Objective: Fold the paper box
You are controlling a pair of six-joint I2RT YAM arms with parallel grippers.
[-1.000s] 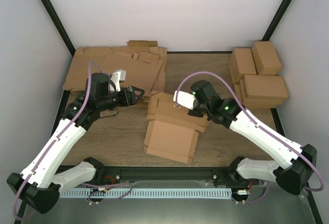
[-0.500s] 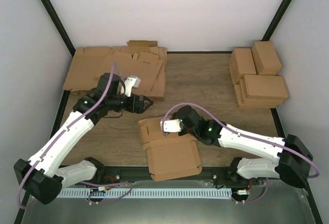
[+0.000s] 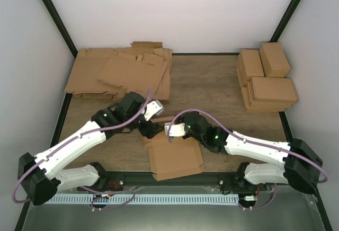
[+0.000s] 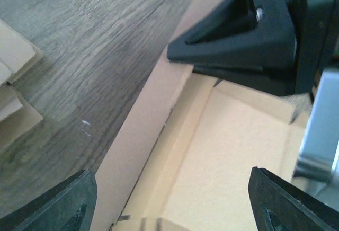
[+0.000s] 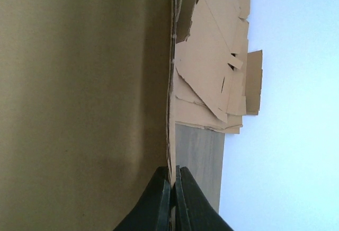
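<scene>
**Left claw spread over the box wall, right claw pinched on cardboard**

At 10 o'clock on the table (image 3: pixel 212 82) lies a heap of flat cardboard sheets (image 3: pixel 106 72), well apart from the work.

The left gripper (image 3: pixel 150 129) reaches in from 8 o'clock to the left far corner of the paper box (image 3: pixel 177 159). The box sits at 6 o'clock, near the table's front edge, between the two arms. In the left wrist view the claw is released, with its two dark fingers (image 4: pixel 69 204) standing far apart. The box's side wall and pale inner floor lie between them. That view does not show whether either finger touches the cardboard. It cuts the box off at the top, bottom and right, and the black body of the other claw fills the 1 o'clock corner.

The right gripper (image 3: pixel 170 131) comes in from 4 o'clock and meets the box's far edge just beside the left claw. Its fingers (image 5: pixel 164 199) are clenched together on the thin edge of an upright cardboard panel of the box. That panel fills the left half of the right wrist view, close and blurred, and which panel it is cannot be told.

From above, the two claws crowd together and cover the box's far edge.

At 2 o'clock stands a group of closed cardboard boxes (image 3: pixel 267 80).
</scene>
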